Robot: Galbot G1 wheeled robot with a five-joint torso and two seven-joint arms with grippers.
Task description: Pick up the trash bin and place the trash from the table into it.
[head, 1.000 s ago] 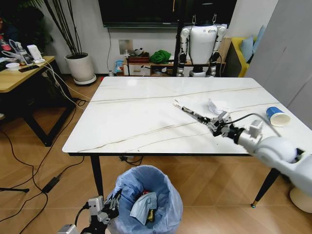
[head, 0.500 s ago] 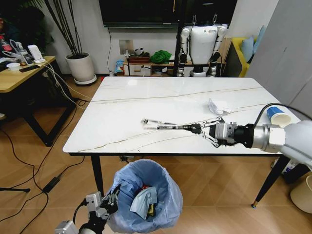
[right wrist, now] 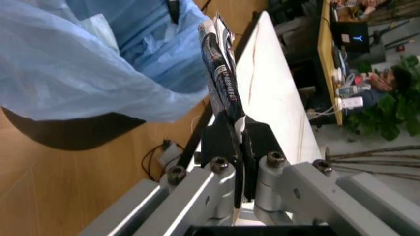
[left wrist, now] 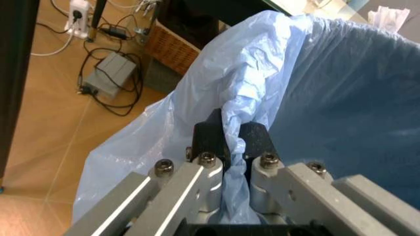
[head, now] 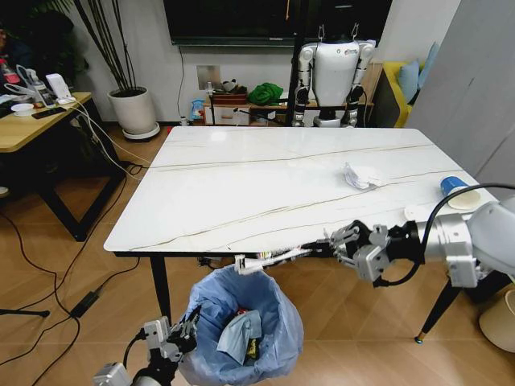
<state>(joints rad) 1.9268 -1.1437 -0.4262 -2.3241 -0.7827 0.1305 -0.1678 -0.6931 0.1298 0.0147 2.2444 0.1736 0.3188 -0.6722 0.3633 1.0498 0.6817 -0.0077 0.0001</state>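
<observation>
The trash bin [head: 278,322], lined with a crinkled light-blue bag, stands on the floor in front of the table [head: 241,185]. My left gripper [head: 183,336] is shut on the bag's rim [left wrist: 256,93], with the plastic pinched between its fingers [left wrist: 208,135]. My right gripper [head: 331,245] hangs just off the table's front edge, shut on the long thin black-white wrapper [head: 273,257]. The wrapper's free end reaches over the bin's opening [right wrist: 78,64]. In the right wrist view the wrapper [right wrist: 220,73] sticks straight out from the jaws. A crumpled white tissue [head: 360,175] and a blue-white paper cup [head: 457,191] lie on the table's right side.
Paper litter lies inside the bin [head: 239,338]. Slim black table legs [head: 161,289] [head: 438,310] flank the bin. A light-wood desk [head: 32,121] and a white plant pot [head: 134,108] stand at the left, with cables on the floor. A white robot [head: 331,68] stands behind the table.
My right gripper has carried the long wrapper off the tabletop, past the front edge, so its tip is now over the bin. The left gripper kept its hold on the bag.
</observation>
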